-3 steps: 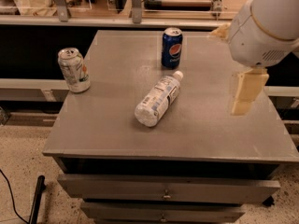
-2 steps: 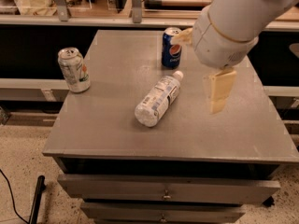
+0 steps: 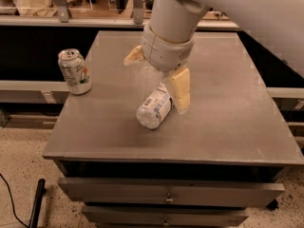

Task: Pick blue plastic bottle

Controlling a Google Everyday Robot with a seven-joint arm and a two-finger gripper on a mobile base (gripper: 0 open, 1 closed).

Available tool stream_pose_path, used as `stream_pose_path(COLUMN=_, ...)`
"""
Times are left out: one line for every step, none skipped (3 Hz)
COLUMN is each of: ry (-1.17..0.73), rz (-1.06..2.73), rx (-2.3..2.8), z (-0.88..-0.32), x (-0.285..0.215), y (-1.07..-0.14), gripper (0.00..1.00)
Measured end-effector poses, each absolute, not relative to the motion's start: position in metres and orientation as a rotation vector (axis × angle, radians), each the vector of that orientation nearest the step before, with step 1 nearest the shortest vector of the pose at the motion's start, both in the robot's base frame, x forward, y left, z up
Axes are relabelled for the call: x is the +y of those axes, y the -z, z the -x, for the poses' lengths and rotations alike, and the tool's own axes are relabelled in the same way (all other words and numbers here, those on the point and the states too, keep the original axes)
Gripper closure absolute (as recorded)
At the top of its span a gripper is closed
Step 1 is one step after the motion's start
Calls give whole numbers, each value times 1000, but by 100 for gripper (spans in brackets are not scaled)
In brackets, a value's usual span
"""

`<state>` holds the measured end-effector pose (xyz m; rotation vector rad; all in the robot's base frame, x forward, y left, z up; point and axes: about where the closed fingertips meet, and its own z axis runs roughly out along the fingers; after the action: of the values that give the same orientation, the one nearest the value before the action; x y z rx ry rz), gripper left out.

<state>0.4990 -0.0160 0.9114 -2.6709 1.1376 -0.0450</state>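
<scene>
The blue plastic bottle (image 3: 154,107), clear with a white label and dark print, lies on its side near the middle of the grey table (image 3: 228,122). Its far end and cap are hidden behind my arm. My gripper (image 3: 156,83) hangs just over the bottle's far half. It is open: one cream finger (image 3: 181,90) stands at the bottle's right side and the other (image 3: 135,55) sticks out to the left, higher up. Nothing is held.
A white-and-green soda can (image 3: 74,71) stands upright at the table's left edge. The blue Pepsi can is hidden behind my arm. Drawers (image 3: 166,194) are below the table front. A black cable (image 3: 37,201) lies on the floor at lower left.
My arm has swung left from the table's right side to above the bottle, now covering the Pepsi can. The bottle and the soda can have not moved.
</scene>
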Motion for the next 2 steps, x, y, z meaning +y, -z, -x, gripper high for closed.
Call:
stream_pose_path(ry=-29, rz=2748, rx=1095, z=-509, x=1, y=-877, gripper=0)
stream_pose_path(ry=-53, rz=2767, rx=1095, z=-517, x=4, y=-860, gripper=0)
